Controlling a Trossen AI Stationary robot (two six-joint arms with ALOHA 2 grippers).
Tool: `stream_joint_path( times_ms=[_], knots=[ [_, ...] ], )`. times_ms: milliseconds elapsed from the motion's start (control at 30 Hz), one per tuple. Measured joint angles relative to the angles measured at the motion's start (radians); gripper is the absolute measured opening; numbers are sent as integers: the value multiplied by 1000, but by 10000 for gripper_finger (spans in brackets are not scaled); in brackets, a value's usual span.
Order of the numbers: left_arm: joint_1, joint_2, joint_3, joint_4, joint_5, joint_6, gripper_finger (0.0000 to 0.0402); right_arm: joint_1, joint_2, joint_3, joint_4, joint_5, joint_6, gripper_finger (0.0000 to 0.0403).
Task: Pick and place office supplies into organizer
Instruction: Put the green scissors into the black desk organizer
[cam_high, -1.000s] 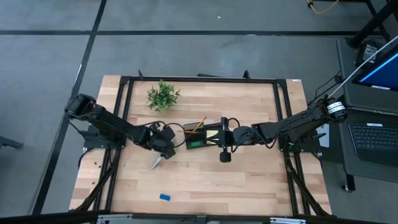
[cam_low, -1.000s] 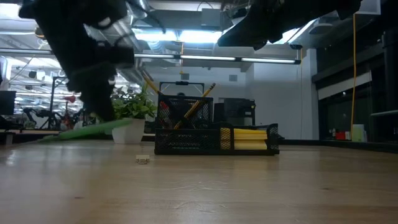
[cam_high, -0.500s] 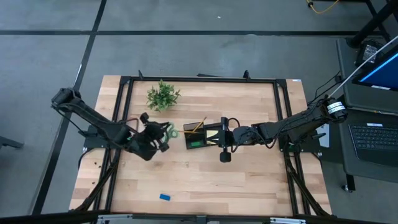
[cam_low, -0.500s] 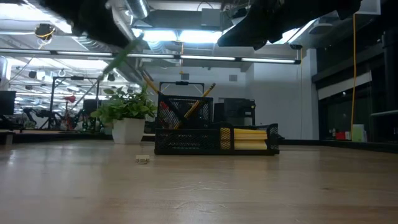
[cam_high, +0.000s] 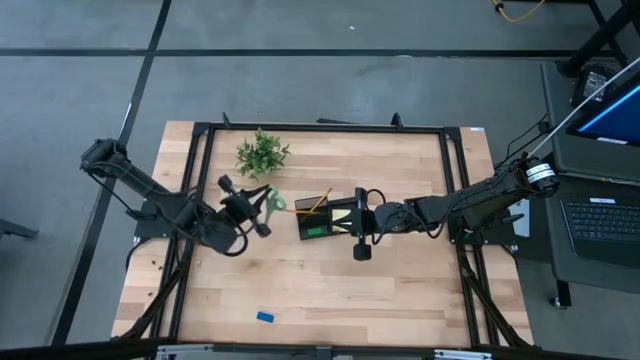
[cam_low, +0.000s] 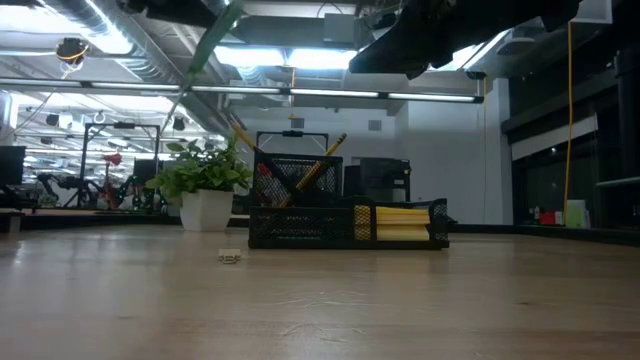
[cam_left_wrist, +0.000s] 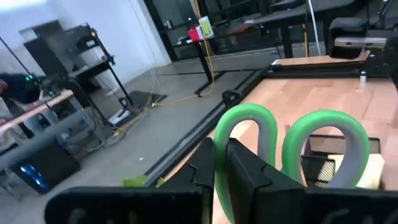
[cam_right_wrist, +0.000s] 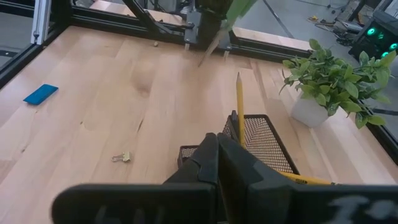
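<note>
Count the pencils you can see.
2: one pencil stands upright in the organizer's mesh cup, another pencil lies slanted beside it. More may be hidden.

left pincer (cam_left_wrist: 242, 177) clamps green-handled scissors (cam_left_wrist: 292, 140) just left of the black organizer (cam_left_wrist: 326, 155).

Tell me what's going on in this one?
The left gripper is shut on the green-handled scissors and holds them in the air, just left of the black organizer and in front of the plant. The right gripper is shut and empty, hovering over the organizer's right end. The organizer already holds pencils and yellow sticky notes. A blue block and a small clip lie loose on the table.
</note>
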Motion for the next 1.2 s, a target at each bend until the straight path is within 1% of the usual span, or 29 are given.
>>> stream_joint_path(
  times_ms=[100, 167, 267, 333, 400, 467, 567, 667, 800, 900, 1000, 1100, 1167, 1200],
  knots=[
    [16, 0, 0, 101, 37, 128, 14, 0, 0, 0, 0, 0, 0, 10],
    [34, 0, 0, 189, 101, 223, 14, 0, 0, 0, 1, 0, 0, 10],
    [75, 1, -3, 352, 230, 395, 14, 0, 0, 0, 1, 0, 0, 10],
    [109, 0, -3, 455, 336, 494, 14, 0, 0, 0, 1, 0, 1, 10],
    [147, 1, -3, 535, 452, 572, 14, 0, 0, 0, 1, 0, 0, 10],
    [182, 0, -3, 590, 536, 632, 14, 0, 0, 0, 1, 0, -5, 10],
    [232, 0, -3, 624, 644, 663, 14, 0, 0, 0, 1, 0, -9, 10],
    [281, 13, -3, 625, 767, 649, 14, 0, 0, 0, 0, 0, -9, 10],
    [334, 62, -4, 669, 818, 650, 14, 0, 0, 0, 0, 0, -10, 10],
    [371, 109, -4, 758, 898, 670, 14, 0, 0, 0, 0, 0, -10, 10],
    [401, 152, -4, 845, 915, 702, 14, 0, 0, 0, -1, 0, -10, 10],
    [433, 175, -6, 883, 921, 694, 14, 0, 0, 0, -2, 0, -10, 10],
    [447, 183, -39, 956, 949, 687, 14, 1, 0, 0, -10, 0, -10, 10],
    [452, 183, -75, 1025, 963, 693, 14, 1, 0, 0, -14, 0, -10, 10]
  ],
)
